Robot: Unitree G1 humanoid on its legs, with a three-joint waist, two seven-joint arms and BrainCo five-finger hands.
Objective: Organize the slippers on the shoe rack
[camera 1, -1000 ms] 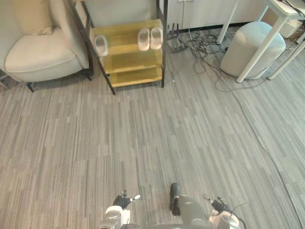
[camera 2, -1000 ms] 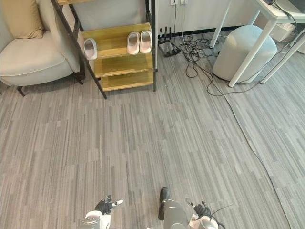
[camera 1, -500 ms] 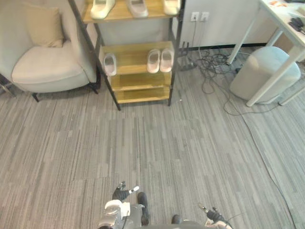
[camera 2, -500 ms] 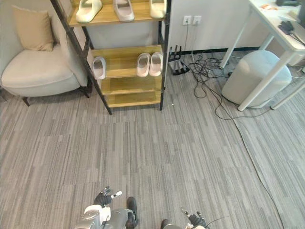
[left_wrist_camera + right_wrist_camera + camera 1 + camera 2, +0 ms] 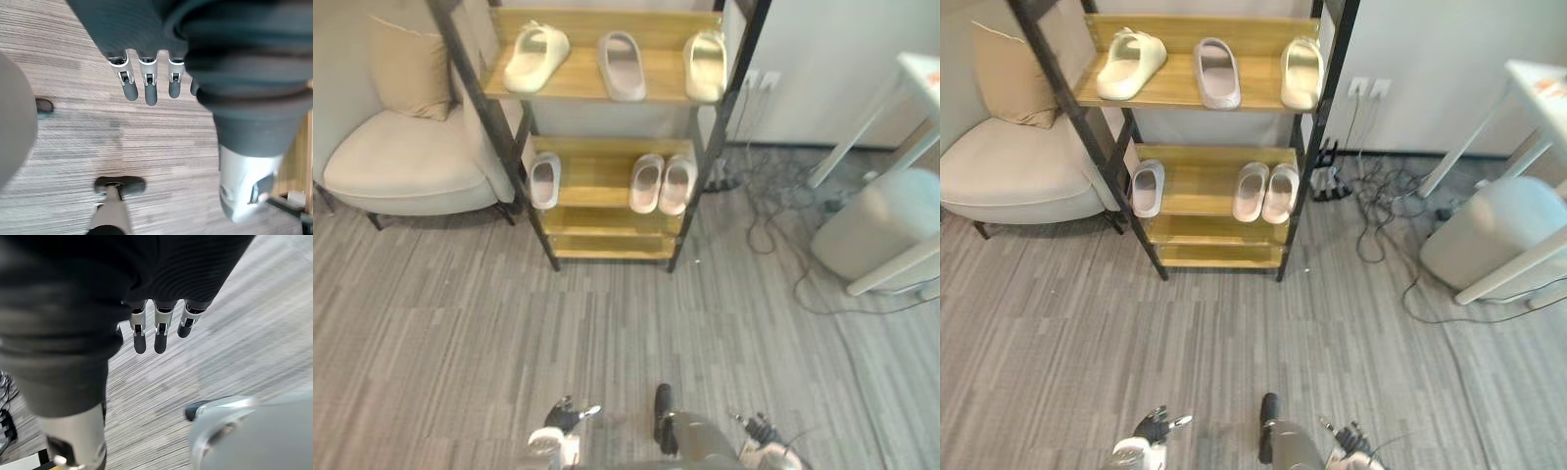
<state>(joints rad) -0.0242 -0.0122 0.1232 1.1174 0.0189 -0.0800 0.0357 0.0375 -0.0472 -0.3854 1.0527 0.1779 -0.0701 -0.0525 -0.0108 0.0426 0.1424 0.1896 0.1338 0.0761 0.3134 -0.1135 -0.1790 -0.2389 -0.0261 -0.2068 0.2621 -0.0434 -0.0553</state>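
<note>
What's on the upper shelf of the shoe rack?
Three slippers in a row: a cream slipper at the left, a grey slipper in the middle, a pale slipper at the right. A black post hides the shelf edge at left.

The grey floor point(image 5: 1234, 333) between the robot and the shoe rack point(image 5: 1197, 186) lies bare, giving a wide way straight to the rack's front. The left hand point(image 5: 1151, 428) and right hand point(image 5: 1347, 436) hang low over it, fingers straight, touching nothing. 2 slanting black posts point(image 5: 1325, 98) flank the shelves. On the top shelf point(image 5: 1175, 90), 3 slippers point(image 5: 1217, 71) leave narrow gaps. The middle shelf has bare wood between the single slipper point(image 5: 1147, 187) and the pair point(image 5: 1266, 192). The 2 lower shelves point(image 5: 1219, 230) are bare. An armchair point(image 5: 1013, 181) crowds the rack's left side. On the right are cables point(image 5: 1381, 191), a round pouf point(image 5: 1489, 235) and the counter's legs point(image 5: 1464, 144).
</note>
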